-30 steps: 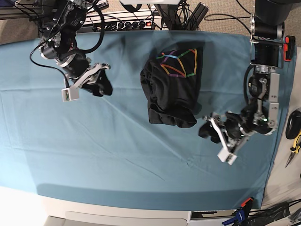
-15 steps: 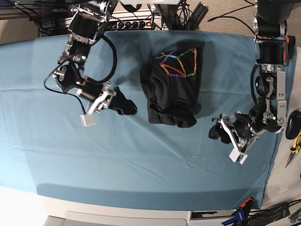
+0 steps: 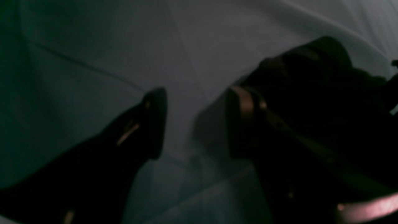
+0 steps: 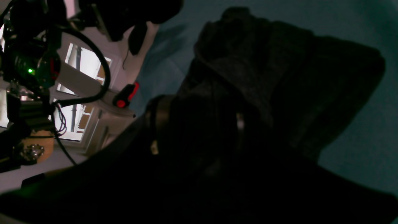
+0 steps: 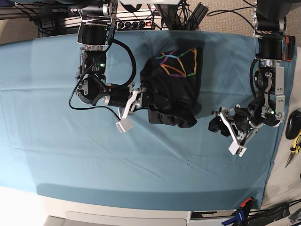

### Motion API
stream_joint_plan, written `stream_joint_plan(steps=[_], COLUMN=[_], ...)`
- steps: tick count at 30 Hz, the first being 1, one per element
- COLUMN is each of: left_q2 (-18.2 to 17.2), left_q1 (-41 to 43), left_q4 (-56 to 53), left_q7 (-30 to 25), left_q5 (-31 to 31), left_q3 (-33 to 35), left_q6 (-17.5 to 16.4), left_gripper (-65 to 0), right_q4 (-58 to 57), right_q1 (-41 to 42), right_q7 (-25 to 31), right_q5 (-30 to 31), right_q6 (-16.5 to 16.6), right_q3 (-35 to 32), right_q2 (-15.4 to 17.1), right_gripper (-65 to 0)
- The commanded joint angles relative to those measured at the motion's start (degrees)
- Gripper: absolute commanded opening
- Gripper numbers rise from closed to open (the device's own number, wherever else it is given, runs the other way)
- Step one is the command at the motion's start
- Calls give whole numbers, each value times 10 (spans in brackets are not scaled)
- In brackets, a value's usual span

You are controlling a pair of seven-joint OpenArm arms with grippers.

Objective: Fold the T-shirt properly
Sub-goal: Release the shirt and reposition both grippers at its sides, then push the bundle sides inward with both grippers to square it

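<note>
Right gripper (image 5: 143,96) has swung in from the open cloth and now sits at the near-left edge of the bunched black short-sleeved fabric T-shirt (image 5: 171,89). The wrist view is too dark to tell whether its fingers are spread or pinching the fabric. Left gripper (image 5: 219,123) has shifted slightly and hovers over bare teal table cloth (image 5: 56,141), jaws spread, nothing between them. The shirt lies mid-table toward the far edge, rainbow line print (image 5: 178,62) facing up.
</note>
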Motion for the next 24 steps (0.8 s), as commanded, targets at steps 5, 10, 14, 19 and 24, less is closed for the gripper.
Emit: stream_joint_plan(steps=[5,10,14,19,24], left_q2=[-6,-5,-3,-3,-3], left_q1=[-4,0,3,3,3], left_q4=[9,9,9,9,9], left_q7=[-12,-13,-15,-17,-17], left_q5=[-6,-6,-6,-6,-6], left_q3=[-3,-3,-3,-3,-3], left_q6=[-4,-4,-4,-4,-4], left_gripper=[-332,-332,-333,-333,-333], right_q4=[16,26,26,26,26], right_q1=[12,13,13,13,21], right_q7=[10,10,10,10,12], right_q5=[14,-14,-16,-16,-96], right_q6=[8,8,8,8,8], right_q3=[21,28,27,27,27], right_q2=[0,0,0,0,0], right_gripper=[-414,-436,-559,-650,-650])
